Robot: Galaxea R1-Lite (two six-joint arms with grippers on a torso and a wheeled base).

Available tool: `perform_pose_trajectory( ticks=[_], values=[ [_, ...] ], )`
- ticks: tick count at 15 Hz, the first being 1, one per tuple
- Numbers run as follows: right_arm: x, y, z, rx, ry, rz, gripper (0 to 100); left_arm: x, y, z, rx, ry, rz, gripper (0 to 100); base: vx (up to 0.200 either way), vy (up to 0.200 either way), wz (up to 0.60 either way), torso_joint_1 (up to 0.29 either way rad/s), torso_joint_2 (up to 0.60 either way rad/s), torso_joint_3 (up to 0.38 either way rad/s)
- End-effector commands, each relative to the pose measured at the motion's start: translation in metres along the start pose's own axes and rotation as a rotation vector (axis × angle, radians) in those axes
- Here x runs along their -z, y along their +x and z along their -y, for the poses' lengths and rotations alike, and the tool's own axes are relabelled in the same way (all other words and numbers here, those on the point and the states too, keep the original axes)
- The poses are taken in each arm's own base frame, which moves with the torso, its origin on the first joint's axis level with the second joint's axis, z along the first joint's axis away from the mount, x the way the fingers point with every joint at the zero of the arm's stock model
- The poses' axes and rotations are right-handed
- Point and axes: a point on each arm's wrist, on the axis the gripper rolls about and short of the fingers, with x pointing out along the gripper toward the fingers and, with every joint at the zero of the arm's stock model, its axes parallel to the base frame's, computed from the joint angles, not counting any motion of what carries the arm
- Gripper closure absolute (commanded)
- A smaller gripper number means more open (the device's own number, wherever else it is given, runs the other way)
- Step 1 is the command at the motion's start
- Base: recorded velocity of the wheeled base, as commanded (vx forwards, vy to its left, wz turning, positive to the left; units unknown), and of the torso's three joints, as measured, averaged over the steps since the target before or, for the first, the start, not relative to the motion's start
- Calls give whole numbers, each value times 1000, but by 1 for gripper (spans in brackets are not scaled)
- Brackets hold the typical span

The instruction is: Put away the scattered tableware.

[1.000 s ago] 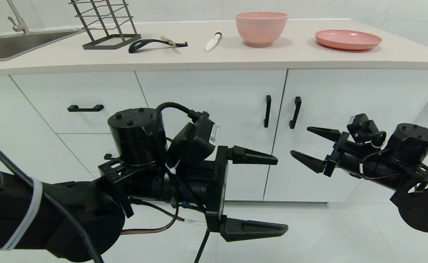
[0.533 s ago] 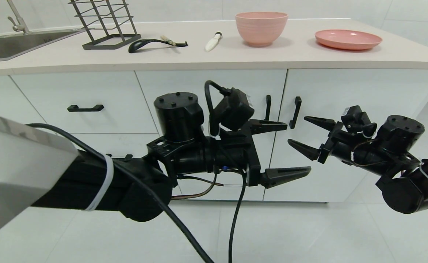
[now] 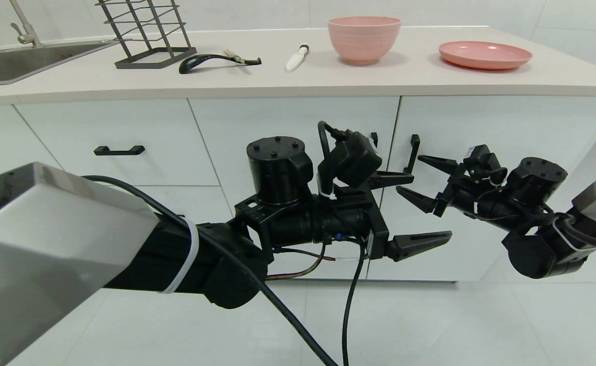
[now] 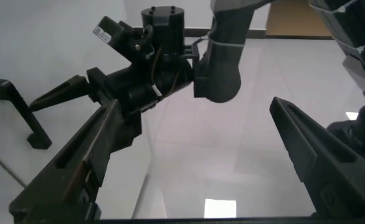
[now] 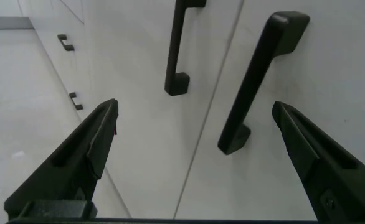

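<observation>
Left gripper: jaws released and spread wide, holding nothing and touching nothing, held in front of the cabinet doors.
Right gripper: jaws also wide apart and empty, with their tips just beside the upper left jaw.
Door handles: the right wrist view shows 2 upright black bars in the gap between the right jaws. They are close ahead and neither is touched.
Left wrist view: the right arm's open gripper lies beyond the left jaws, and 1 door handle stands off to the side.
Worktop: runs well above and beyond both pairs of jaws and carries all the tableware.
Bowl: pink and upright, above the left jaws.
Plate: pink and flat, above and beyond the right jaws, apart from the bowl.
Spoon: black, lying beside the wire rack.
White-handled utensil: lies between the spoon and the bowl.
Sink: at the worktop's end, farthest from the right jaws.
</observation>
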Motion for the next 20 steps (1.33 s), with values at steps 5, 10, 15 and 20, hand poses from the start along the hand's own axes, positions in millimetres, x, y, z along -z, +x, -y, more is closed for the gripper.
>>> perform_pose_trajectory(
  ticks=[5,10,15,20],
  values=[
    [7,14,8,-27,-23,38,0,-6,-1,0,-75,12,10,0,0,0,0,0,0,0],
    [5,19,0,-79,-21,52,0,-3,-2,-3,-88,6,4,0,0,0,0,0,0,0],
    [-5,11,-7,-160,-10,56,0,5,-5,-9,-30,-1,0,0,0,0,0,0,0,0],
    [-54,-38,-42,-295,24,46,0,8,-3,-18,133,27,51,0,0,0,0,0,0,0]
  ],
)
